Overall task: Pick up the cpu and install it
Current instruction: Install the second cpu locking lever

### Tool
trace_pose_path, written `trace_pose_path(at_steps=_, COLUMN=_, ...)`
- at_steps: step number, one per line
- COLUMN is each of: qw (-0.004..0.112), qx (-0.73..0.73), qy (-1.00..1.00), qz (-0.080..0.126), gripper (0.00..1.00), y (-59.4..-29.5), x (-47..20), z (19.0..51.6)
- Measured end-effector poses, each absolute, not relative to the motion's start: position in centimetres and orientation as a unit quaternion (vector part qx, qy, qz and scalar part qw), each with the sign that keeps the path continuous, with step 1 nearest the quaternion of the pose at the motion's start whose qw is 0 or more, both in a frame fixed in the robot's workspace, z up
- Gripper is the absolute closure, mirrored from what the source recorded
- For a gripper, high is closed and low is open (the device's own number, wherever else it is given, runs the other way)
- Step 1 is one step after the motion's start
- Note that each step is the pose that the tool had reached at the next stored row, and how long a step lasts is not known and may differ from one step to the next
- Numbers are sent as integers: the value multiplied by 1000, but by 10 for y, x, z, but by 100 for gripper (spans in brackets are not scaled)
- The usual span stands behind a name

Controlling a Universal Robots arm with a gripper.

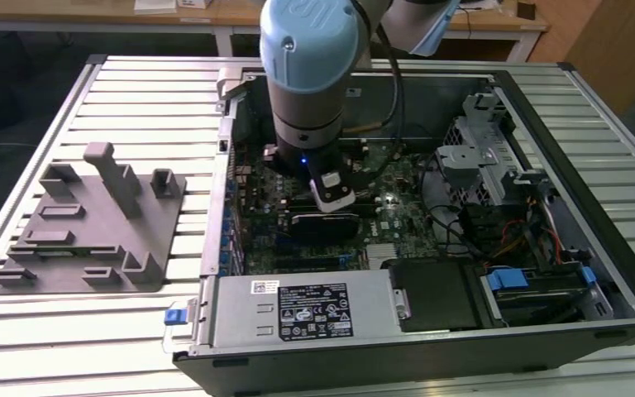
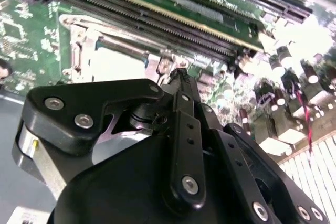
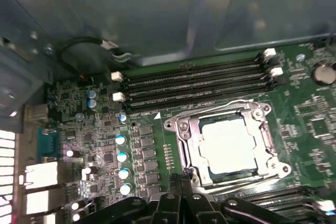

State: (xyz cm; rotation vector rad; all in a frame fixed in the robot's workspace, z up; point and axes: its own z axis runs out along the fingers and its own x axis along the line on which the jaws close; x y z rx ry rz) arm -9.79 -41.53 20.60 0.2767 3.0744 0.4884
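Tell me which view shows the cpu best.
The first wrist view: the cpu lies flat in its socket frame, its whole pale top visible. The second wrist view shows it partly behind the gripper. In the exterior view the arm stands over that spot.

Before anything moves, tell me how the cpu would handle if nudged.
The cpu looks flat, thin and rigid, so it probably won't bend or roll. It lies inside the socket frame, which would likely block sliding. Its smooth pale top may be slippery for the gripper.
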Motion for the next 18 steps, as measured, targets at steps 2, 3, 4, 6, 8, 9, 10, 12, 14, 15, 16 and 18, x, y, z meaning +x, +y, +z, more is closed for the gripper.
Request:
trace_pose_path(at_steps=2, qw=8, qx=89, qy=984, qz=155, gripper=89, y=-415, x=-98, z=213)
trace_pose_path(at_steps=3, qw=9, qx=89, qy=984, qz=154, gripper=89, y=-415, x=-98, z=216)
trace_pose_path(at_steps=4, qw=9, qx=90, qy=984, qz=152, gripper=89, y=-415, x=-98, z=218)
trace_pose_path(at_steps=6, qw=9, qx=90, qy=985, qz=147, gripper=89, y=-415, x=-98, z=223)
trace_pose_path(at_steps=8, qw=10, qx=91, qy=986, qz=139, gripper=89, y=-414, x=-98, z=225)
trace_pose_path(at_steps=9, qw=11, qx=91, qy=987, qz=134, gripper=89, y=-414, x=-98, z=226)
trace_pose_path(at_steps=10, qw=11, qx=92, qy=987, qz=128, gripper=89, y=-414, x=-98, z=226)
trace_pose_path(at_steps=12, qw=13, qx=94, qy=989, qz=116, gripper=89, y=-413, x=-97, z=226)
trace_pose_path(at_steps=14, qw=14, qx=95, qy=990, qz=106, gripper=89, y=-412, x=-96, z=226)
trace_pose_path(at_steps=15, qw=14, qx=95, qy=990, qz=105, gripper=89, y=-411, x=-94, z=226)
trace_pose_path(at_steps=16, qw=14, qx=96, qy=990, qz=104, gripper=89, y=-410, x=-93, z=226)
trace_pose_path(at_steps=18, qw=14, qx=96, qy=990, qz=104, gripper=89, y=-408, x=-89, z=226)
